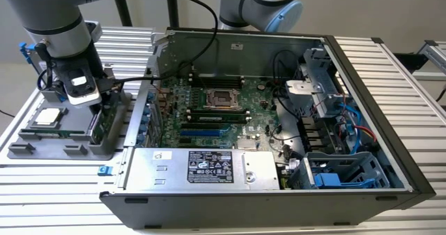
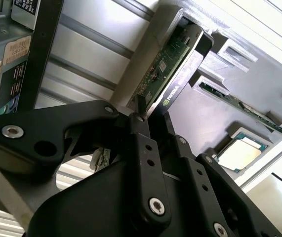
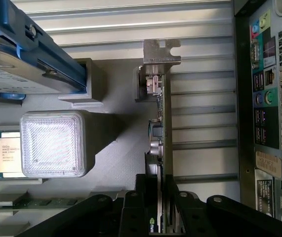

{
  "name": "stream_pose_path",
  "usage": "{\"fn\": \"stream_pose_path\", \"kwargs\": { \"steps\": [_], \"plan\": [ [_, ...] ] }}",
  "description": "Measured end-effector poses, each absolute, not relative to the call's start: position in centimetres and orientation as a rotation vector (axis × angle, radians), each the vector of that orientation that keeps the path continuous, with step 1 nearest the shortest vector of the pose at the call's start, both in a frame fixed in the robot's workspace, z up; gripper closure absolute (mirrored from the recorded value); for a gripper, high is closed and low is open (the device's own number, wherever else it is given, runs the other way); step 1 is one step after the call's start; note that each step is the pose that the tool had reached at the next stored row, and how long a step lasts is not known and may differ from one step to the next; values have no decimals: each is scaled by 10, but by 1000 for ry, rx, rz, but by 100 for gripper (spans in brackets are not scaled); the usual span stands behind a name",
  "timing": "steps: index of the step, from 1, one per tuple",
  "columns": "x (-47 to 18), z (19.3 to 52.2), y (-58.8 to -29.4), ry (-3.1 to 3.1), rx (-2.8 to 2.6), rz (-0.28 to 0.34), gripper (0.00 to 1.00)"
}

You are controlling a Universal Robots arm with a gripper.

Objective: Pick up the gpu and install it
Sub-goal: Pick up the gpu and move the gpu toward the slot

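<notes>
The gpu [image 1: 104,121] stands on edge in a slot of the grey parts tray [image 1: 42,150], at the exterior view's left beside the open computer case [image 1: 362,104]. The first wrist view shows its thin edge [image 3: 161,106] with the silver end bracket [image 3: 160,52] at the far end. Its green board and black shroud [image 2: 169,66] appear in the second wrist view. My gripper [image 1: 96,105] is down over the card, black fingers [image 3: 141,197] on either side of it and pressed against its faces [image 2: 141,117]. The card still sits in the tray.
A square processor chip [image 1: 47,116] and a memory stick [image 1: 52,132] lie in the tray. A blue-framed hard drive [image 3: 17,59] stands nearby. The case's motherboard [image 1: 216,115] has blue expansion slots [image 1: 202,133]. A second arm [image 1: 261,5] stands behind the case.
</notes>
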State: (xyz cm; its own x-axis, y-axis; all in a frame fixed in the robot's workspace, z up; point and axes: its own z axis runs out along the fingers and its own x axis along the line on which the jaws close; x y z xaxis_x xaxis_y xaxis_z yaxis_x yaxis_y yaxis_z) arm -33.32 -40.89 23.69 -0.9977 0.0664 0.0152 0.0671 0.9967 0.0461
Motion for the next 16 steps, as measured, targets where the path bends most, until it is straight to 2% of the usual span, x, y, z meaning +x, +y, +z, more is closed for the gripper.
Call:
{"fn": "stream_pose_path", "kwargs": {
  "steps": [16],
  "plan": [
    [-333, 242, -409, -3125, -105, -73, 100]
  ]
}}
